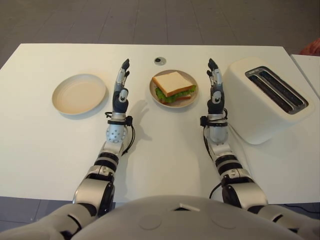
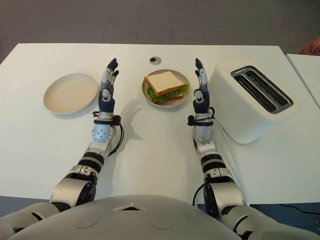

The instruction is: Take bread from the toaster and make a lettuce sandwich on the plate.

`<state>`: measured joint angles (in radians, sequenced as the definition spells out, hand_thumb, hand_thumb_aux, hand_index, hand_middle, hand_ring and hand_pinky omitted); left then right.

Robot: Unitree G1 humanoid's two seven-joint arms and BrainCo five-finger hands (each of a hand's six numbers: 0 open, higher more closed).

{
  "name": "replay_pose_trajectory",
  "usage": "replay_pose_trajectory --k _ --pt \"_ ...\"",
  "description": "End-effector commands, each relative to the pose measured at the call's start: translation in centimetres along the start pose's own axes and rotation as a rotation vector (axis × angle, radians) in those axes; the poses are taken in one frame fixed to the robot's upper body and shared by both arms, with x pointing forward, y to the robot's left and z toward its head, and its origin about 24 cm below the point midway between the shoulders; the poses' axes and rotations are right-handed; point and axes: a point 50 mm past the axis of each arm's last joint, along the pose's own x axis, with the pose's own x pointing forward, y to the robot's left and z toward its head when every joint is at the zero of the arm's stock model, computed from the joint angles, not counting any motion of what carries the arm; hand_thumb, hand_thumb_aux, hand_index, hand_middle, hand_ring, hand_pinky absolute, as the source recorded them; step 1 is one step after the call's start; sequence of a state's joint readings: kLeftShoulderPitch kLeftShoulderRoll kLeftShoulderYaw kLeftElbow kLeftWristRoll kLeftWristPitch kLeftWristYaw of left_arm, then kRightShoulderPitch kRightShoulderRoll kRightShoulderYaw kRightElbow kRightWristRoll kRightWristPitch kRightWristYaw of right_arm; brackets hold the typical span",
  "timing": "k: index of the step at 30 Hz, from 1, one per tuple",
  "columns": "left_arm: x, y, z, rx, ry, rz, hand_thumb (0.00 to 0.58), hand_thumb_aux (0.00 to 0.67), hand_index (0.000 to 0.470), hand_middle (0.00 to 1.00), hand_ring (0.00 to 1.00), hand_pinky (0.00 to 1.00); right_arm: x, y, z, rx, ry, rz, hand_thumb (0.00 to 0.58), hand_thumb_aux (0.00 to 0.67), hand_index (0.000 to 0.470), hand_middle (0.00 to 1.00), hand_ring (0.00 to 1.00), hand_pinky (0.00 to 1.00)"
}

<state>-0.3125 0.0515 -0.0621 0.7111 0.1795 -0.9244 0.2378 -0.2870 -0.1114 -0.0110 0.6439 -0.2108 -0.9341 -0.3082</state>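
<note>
White-bread lettuce sandwich on small round beige plate sits between left robot hand and right robot hand, nearer the right one, both spread, empty.

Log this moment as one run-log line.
sandwich assembled on plate | toaster slots show no bread | left robot hand open | right robot hand open | second plate at left
</note>
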Motion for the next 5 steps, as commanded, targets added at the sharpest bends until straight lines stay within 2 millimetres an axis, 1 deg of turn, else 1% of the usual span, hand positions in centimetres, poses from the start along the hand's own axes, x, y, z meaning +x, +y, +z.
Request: replay_pose_trajectory --k 1,3,5 --pt "1.1 -0.7 -0.1 0.058 0.04 0.114 0.0 0.0 0.0 0.0 0.0 0.0 0.3 0.2 -0.3 -0.055 0.025 0.005 0.0 0.0 0.0 0.0 0.0 0.0" --pt "0.8 -0.8 -1.0 0.075 0.107 0.195 0.0 0.0 0.0 0.0 0.0 0.0 -0.3 0.3 -0.6 -0.087 0.04 0.008 0.0 0.0 0.0 0.0 0.0 0.0" --pt "0.1 -0.9 -1.5 0.059 0.134 0.195 0.0 0.0 0.0 0.0 0.0 0.0 -1.0 0.2 -0.9 -0.12 0.049 0.025 0.0 0.0 0.0 0.0 0.0 0.0"
